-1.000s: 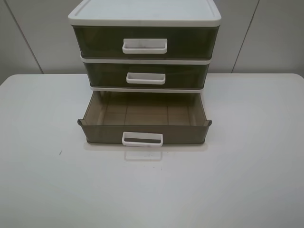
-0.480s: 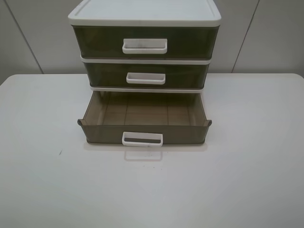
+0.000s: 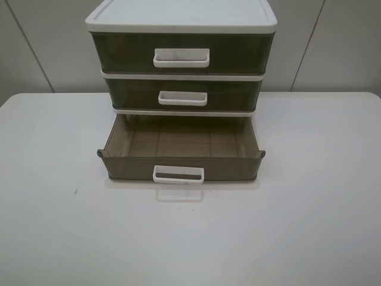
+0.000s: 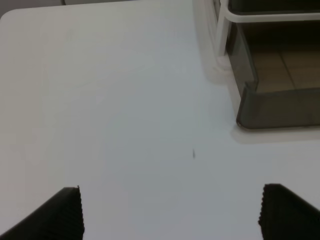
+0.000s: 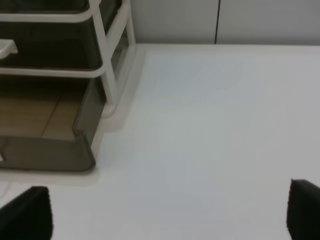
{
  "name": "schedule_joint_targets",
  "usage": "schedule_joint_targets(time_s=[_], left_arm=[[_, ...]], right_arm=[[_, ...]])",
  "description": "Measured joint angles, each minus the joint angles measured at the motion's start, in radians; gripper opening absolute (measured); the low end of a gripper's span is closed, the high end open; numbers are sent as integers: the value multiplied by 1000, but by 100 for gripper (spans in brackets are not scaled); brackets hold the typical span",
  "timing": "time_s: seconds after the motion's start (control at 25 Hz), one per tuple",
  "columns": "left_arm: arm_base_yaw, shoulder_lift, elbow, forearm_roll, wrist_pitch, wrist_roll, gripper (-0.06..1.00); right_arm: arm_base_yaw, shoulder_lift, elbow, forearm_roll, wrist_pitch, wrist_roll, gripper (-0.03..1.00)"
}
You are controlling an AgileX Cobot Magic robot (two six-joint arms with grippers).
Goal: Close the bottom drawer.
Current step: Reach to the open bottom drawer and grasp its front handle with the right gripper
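Note:
The bottom drawer of the white-framed three-drawer unit is pulled out toward the table's front and is empty. Its white loop handle faces the front. Its left front corner shows in the left wrist view and its right front corner in the right wrist view. The left gripper is open above the table, left of the drawer and in front of it. The right gripper is open above the table, right of the drawer. Neither arm shows in the exterior high view.
The middle drawer and top drawer are shut. The unit stands at the back middle of the white table, close to the grey wall. A small dark speck lies on the table's left.

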Motion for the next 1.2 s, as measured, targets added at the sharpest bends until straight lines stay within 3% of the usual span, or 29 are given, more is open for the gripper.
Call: schedule_joint_targets(time_s=[0.12, 0.24, 0.4, 0.64, 0.76, 0.96, 1.16, 1.2], left_arm=[[0, 0, 0, 0, 0, 0, 72], [0, 0, 0, 0, 0, 0, 72], [0, 0, 0, 0, 0, 0, 72], [0, 0, 0, 0, 0, 0, 72], [0, 0, 0, 0, 0, 0, 72], [0, 0, 0, 0, 0, 0, 72], [0, 0, 0, 0, 0, 0, 72], [0, 0, 0, 0, 0, 0, 72]], right_arm=[[0, 176, -26, 79, -29, 0, 82], [0, 373, -77, 122, -117, 0, 82], [45, 611, -114, 146, -339, 0, 82], [389, 839, -116, 197, -755, 0, 82], [532, 947, -116, 218, -913, 0, 82], [640, 1105, -115, 224, -1103, -16, 82], [774, 1270, -44, 226, -1376, -22, 82], [838, 1325, -2, 232, -1489, -22, 82]])
